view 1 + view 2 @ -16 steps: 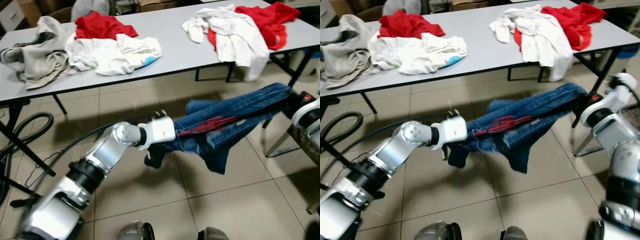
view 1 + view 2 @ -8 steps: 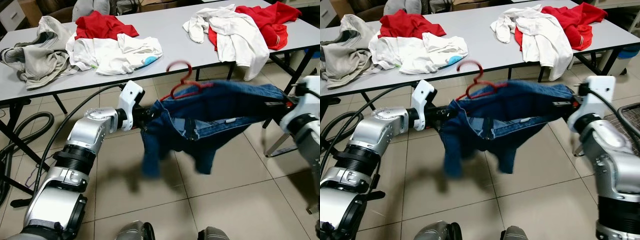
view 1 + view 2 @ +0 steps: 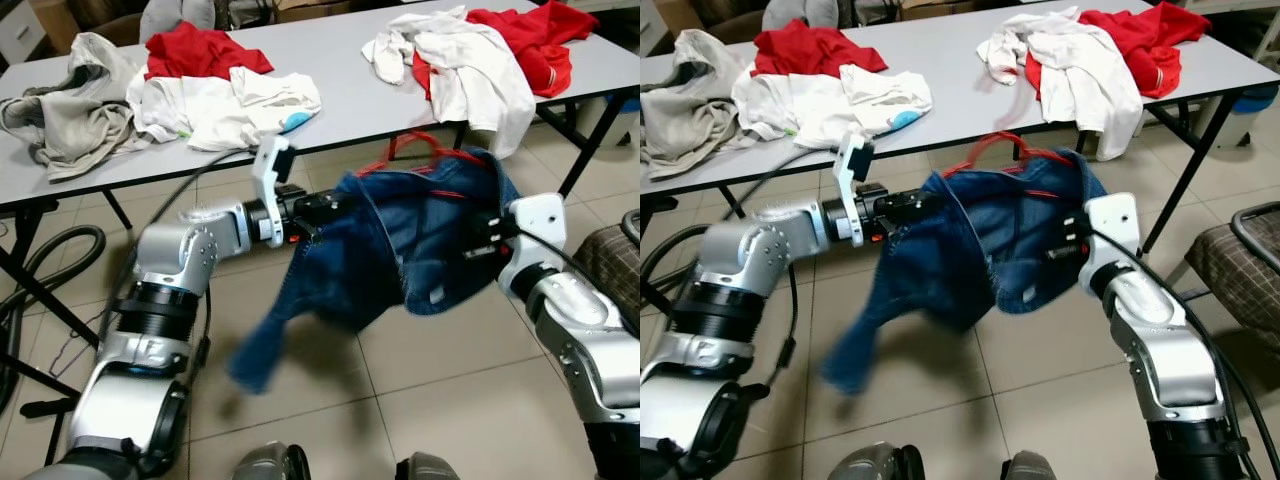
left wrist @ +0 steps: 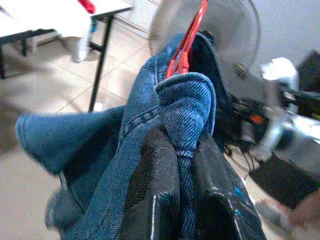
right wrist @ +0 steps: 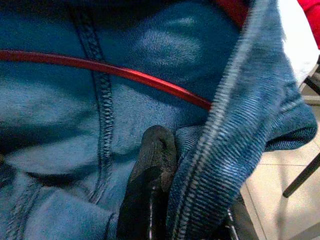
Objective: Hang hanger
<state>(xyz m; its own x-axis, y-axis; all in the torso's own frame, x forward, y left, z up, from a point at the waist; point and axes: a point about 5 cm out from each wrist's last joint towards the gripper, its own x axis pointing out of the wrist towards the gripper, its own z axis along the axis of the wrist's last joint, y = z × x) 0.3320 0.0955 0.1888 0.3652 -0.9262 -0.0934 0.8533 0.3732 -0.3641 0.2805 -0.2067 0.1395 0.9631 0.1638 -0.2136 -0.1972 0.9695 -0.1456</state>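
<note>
Between arms: jeans [image 3: 400,240] w/ red hanger [image 3: 415,150], left gripper [image 4: 182,150] & right gripper [image 5: 165,150] both clamped on denim.

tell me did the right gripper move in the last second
Yes. The right gripper, shut on the jeans, has swung in toward the left gripper, away from the table leg.

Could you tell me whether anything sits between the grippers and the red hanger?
Yes: the blue jeans are draped over the red hanger, and both the left gripper and right gripper pinch denim rather than the hanger itself.
</note>
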